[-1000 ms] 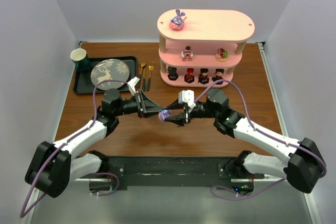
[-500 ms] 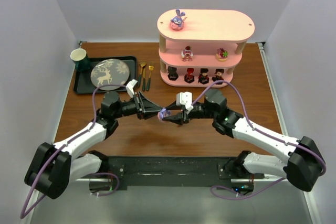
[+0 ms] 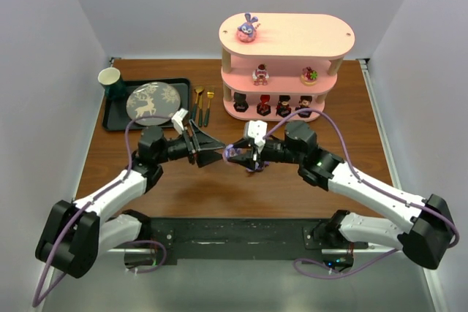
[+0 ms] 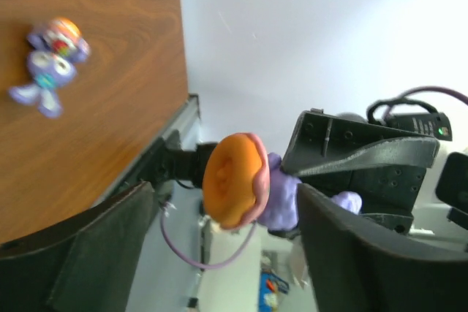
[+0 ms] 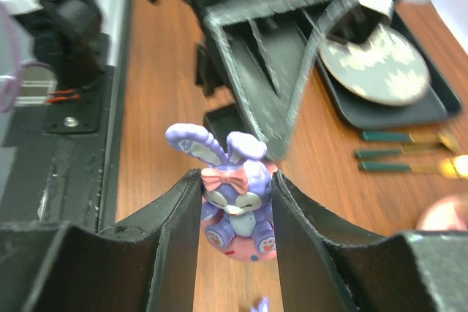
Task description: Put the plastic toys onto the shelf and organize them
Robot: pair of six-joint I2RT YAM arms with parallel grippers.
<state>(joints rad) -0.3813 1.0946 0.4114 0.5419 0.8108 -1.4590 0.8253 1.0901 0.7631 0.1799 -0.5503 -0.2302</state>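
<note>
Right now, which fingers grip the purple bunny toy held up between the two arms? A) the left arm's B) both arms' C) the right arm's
C: the right arm's fingers press both sides of the purple bunny toy, while the left arm's fingers stand spread wide, not touching it.

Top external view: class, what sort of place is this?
Probably a robot test cell: a left arm and right arm mounted at a wooden table, plain white walls boxing it in, and staged props like the pink shelf.

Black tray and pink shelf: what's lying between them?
Three gold utensils lie side by side between the black tray and the pink shelf, clear in the top view.
</note>
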